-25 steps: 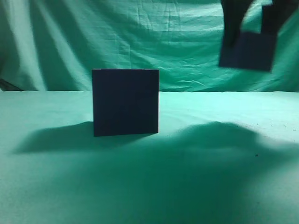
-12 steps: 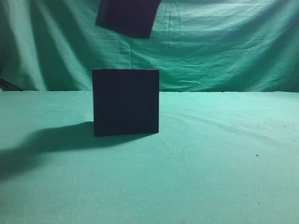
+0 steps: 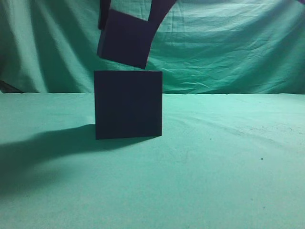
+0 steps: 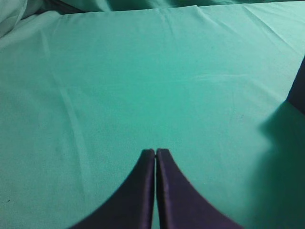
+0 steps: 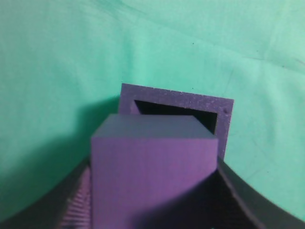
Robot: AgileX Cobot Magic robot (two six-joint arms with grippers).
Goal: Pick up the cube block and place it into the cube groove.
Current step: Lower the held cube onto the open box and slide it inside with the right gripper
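Observation:
The cube groove [image 3: 127, 105], a large dark navy box, stands on the green cloth left of centre. In the right wrist view its purple rim and square hollow [image 5: 209, 107] show from above. My right gripper [image 3: 127, 14] is shut on the cube block [image 3: 125, 39], which hangs tilted just above the groove's top, its lower corner close to the rim. In the right wrist view the cube block [image 5: 152, 167] fills the space between the jaws [image 5: 155, 191], over the hollow's near part. My left gripper [image 4: 156, 151] is shut and empty above bare cloth.
Green cloth [image 3: 214, 162] covers the table and hangs as a backdrop [image 3: 228, 43]. A dark edge of the box [image 4: 299, 90] shows at the right border of the left wrist view.
The right gripper carried the cube block from the upper right across to above the groove, then lowered it until it hangs just over the box's top.

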